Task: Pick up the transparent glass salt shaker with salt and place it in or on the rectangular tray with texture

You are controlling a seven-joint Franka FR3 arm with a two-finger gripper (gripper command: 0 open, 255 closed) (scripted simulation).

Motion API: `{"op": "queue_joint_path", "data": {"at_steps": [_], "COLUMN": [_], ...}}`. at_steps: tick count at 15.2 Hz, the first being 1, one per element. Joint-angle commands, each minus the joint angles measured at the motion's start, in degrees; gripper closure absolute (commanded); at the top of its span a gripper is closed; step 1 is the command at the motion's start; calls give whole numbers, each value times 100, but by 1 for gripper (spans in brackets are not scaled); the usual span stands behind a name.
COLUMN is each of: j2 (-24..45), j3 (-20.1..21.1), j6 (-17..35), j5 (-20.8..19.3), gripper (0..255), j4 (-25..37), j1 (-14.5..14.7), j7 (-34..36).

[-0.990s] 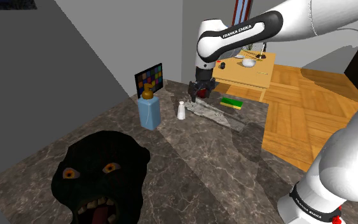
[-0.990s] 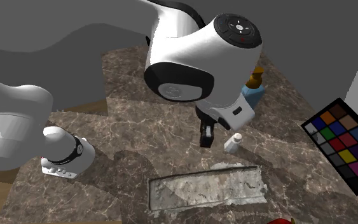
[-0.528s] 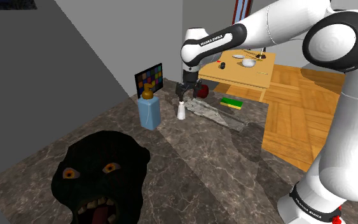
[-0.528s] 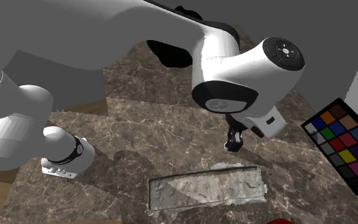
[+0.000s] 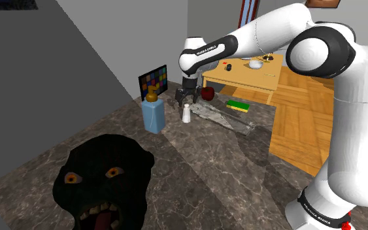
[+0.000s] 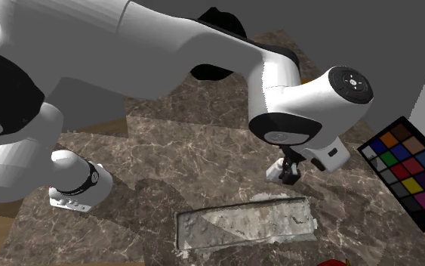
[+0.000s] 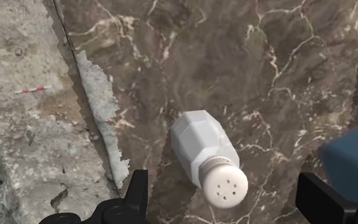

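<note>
On the dark marbled tabletop (image 7: 285, 57), the white salt shaker (image 7: 206, 156) stands just beside the textured tray (image 7: 25, 140). Spread fingers (image 7: 136, 191) hover above it without touching, so this looks like the approach. Next they should lower and close on its body.

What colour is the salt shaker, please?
The salt shaker is plain white; the wrist view shows it best.

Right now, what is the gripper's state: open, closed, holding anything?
Gripper: open, holding nothing. The salt shaker sits between its fingers, and neither finger touches it.
</note>
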Motion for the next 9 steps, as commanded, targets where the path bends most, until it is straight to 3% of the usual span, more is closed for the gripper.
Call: {"op": "queue_joint_path", "data": {"at_steps": [1,9], "j2": [79,130], "j3": [4,8], "j6": [137,236], "j5": [9,15], "gripper": [0,0], "j4": [-55,-103], "j1": [1,4], "j7": [-10,-14]}}
